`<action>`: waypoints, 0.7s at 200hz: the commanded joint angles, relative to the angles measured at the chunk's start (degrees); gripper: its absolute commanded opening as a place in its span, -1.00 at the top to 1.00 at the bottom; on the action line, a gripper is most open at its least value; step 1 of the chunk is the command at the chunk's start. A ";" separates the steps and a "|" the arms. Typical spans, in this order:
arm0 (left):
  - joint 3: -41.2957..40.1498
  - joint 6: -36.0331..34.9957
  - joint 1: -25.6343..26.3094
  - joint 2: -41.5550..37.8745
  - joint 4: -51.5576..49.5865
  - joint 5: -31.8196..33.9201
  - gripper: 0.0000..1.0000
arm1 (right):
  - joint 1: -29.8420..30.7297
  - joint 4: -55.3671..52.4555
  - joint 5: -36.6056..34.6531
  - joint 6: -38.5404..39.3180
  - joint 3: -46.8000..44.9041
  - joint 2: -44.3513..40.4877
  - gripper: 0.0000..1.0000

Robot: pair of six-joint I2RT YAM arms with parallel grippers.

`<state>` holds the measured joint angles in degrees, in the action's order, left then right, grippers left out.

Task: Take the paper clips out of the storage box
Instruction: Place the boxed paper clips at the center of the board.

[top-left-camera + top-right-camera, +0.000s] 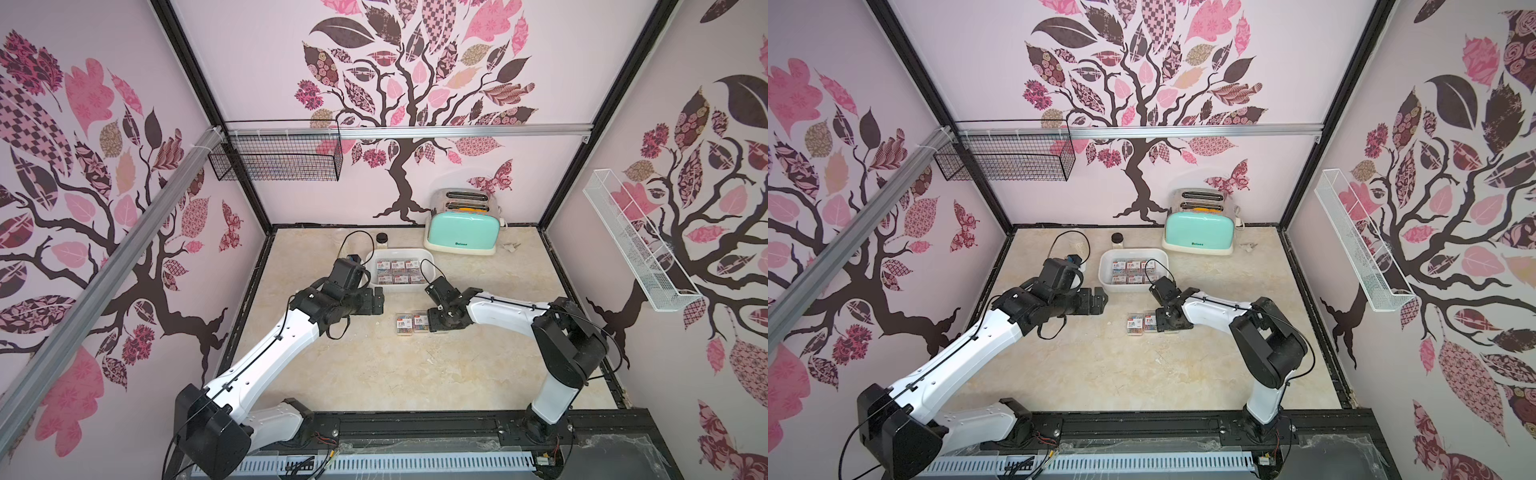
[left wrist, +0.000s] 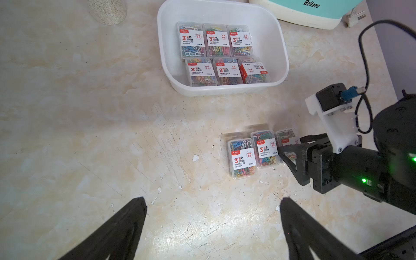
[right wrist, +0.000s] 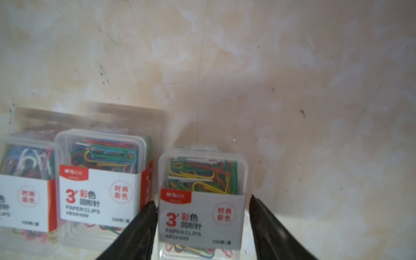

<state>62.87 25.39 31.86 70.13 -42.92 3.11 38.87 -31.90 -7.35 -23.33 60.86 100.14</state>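
The white storage box (image 1: 400, 251) (image 1: 1133, 251) (image 2: 225, 90) stands mid-table and holds several clear cases of paper clips (image 2: 216, 40). Three more cases lie side by side on the table in front of it (image 2: 242, 157) (image 2: 266, 148) (image 2: 287, 138). My right gripper (image 3: 202, 201) (image 1: 436, 322) is low over the rightmost case (image 3: 202, 177) and straddles it. Its jaws are open, with a gap showing on one side of the case. My left gripper (image 2: 213, 200) (image 1: 378, 301) hangs wide open over bare table left of the box, with nothing between its fingers.
A mint-green toaster (image 1: 461, 232) stands at the back right, behind the box. A small dark-lidded jar (image 1: 382, 239) and a clear jar of granules (image 2: 107, 11) stand at the back left. A black wire basket (image 1: 276, 160) and a white one (image 1: 636, 241) hang on the walls.
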 commanded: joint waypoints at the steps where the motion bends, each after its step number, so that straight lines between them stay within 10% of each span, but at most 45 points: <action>1: -0.50 -0.26 -0.20 0.47 0.90 -0.48 -0.96 | 0.33 -2.25 -1.43 0.22 2.78 -2.97 -0.37; 140: 4.88 -1.99 -0.29 3.00 0.39 2.07 -0.96 | -0.94 -11.87 1.60 10.18 32.99 9.42 -0.31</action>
<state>65.78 24.73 31.86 72.47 -42.15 4.05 38.63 -41.01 -6.85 -15.81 89.38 103.98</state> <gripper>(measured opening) 0.980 0.659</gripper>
